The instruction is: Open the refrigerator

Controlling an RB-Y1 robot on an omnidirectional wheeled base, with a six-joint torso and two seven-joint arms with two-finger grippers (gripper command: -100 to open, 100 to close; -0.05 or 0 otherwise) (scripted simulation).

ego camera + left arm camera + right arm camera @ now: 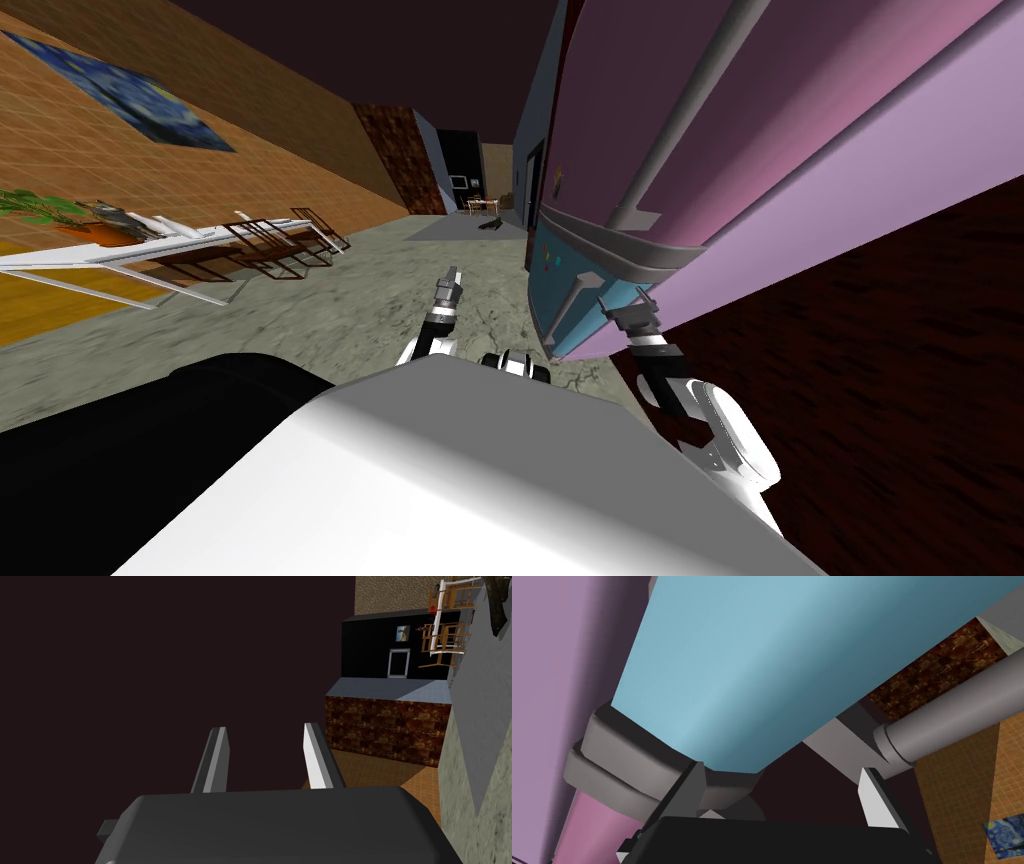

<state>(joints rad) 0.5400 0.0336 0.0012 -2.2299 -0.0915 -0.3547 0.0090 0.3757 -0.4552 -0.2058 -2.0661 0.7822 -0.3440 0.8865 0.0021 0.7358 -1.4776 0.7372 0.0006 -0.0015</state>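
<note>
Refrigerator point(800, 150) looms close on the robot's right and takes up the upper right of the head view. Its doors are purple and pink, with a blue panel point(570, 325) at the lower end. A long grey door bar point(690, 100) runs along the pink door, and a thick grey band point(620, 250) crosses where pink meets blue. A shorter grey handle point(578, 298) sits on the blue panel.

The right gripper point(628, 305) is raised to the blue panel, just under the band and beside the handle. In the right wrist view its jaws stand wide apart and hold nothing. The blue panel's corner point(752, 661) points into the gap between them. One finger point(684, 791) lies just beside the band point(622, 761). The other finger point(879, 801) lies just beside the end of the round handle point(952, 711) and its bracket. Whether either finger touches cannot be told.

The left gripper point(450, 285) reaches forward over the mottled grey floor point(330, 310), left of the refrigerator and well apart from it. In the left wrist view the left gripper point(267, 741) has its jaws parted a modest way, with nothing between them.

Far to the left, by an orange brick wall with a blue painting point(130, 95), stands a white worktop point(120, 255). It carries a potted plant point(40, 205), and brown chairs point(290, 240) are beside it.
</note>
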